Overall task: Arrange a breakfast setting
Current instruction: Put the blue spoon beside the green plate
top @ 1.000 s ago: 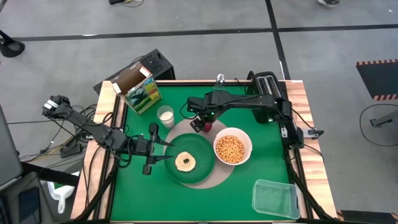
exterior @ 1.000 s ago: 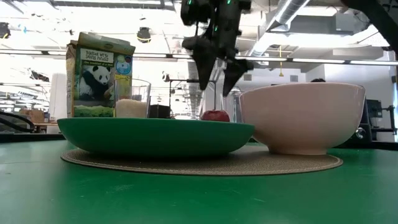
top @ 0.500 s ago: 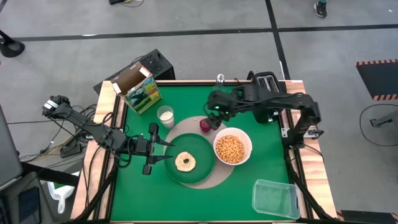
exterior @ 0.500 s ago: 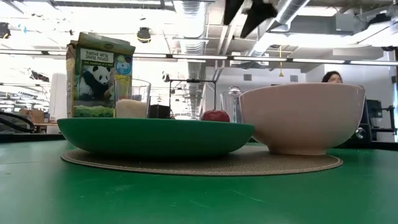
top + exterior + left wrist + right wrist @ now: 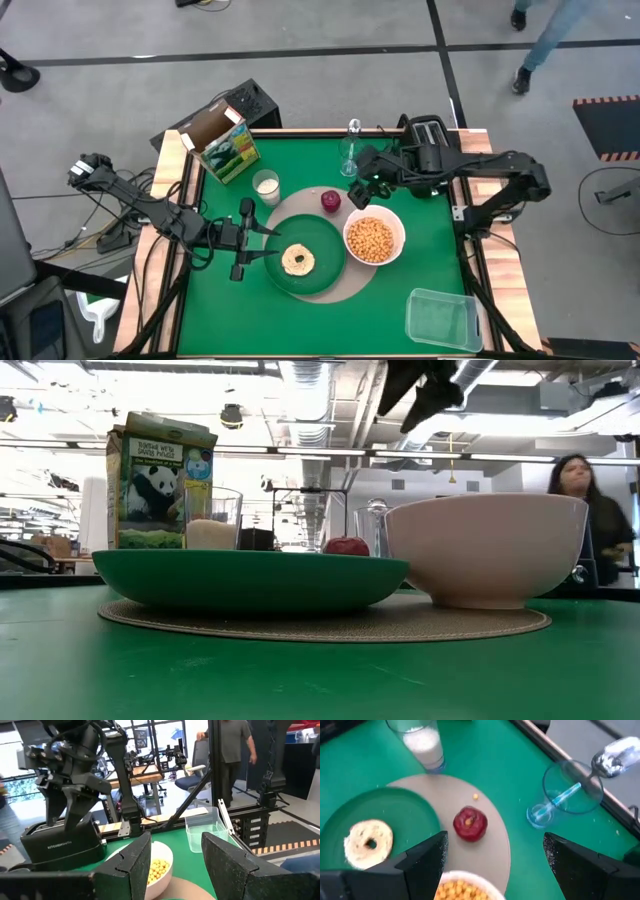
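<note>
With the small red fruit (image 5: 331,200) resting on the round tan mat (image 5: 352,287), the empty, wide-open right claw (image 5: 362,186) hovering beside the mat could topple the clear stemmed glass (image 5: 349,160) lying just beyond it.

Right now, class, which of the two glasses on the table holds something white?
The small milk glass, the straight-sided one beside the cereal box. The clear stemmed glass near the toaster holds none.

Open green table (image 5: 225,320) lies along the front; the clear tub (image 5: 443,318) blocks its right corner. The cereal box (image 5: 222,142), toaster (image 5: 430,136) and stemmed glass (image 5: 350,152) apparently crowd the rear.
</note>
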